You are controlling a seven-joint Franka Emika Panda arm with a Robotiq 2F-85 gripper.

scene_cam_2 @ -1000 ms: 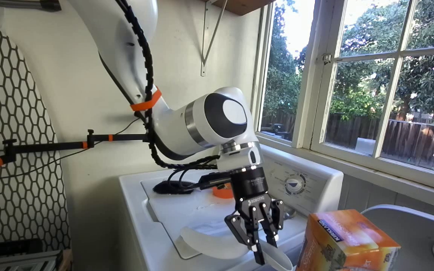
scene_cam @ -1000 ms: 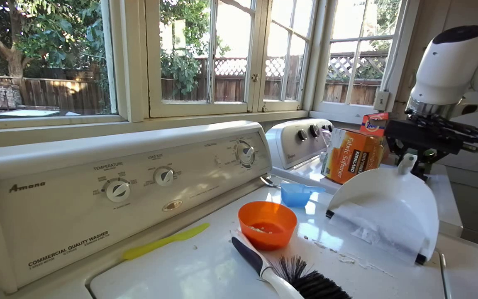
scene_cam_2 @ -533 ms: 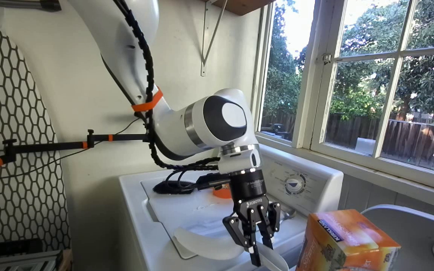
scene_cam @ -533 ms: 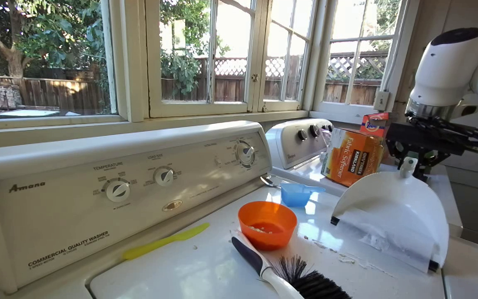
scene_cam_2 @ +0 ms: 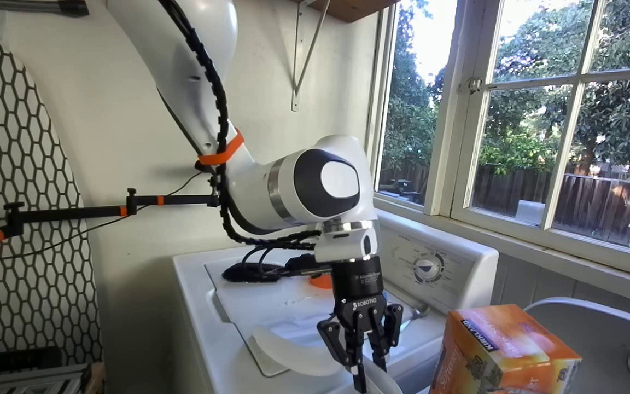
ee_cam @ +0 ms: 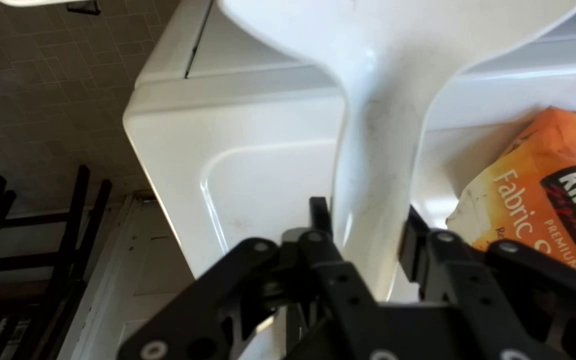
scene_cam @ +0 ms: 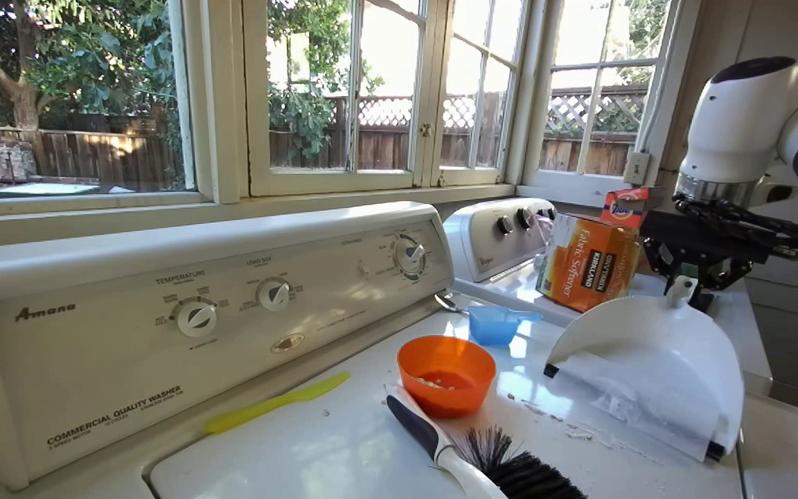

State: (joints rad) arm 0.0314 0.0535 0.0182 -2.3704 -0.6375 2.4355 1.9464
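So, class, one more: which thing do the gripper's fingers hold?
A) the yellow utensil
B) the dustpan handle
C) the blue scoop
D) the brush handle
B: the wrist view shows the white dustpan handle between the two black fingers of the gripper.

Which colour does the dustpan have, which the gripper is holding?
White; the dustpan shows best in an exterior view.
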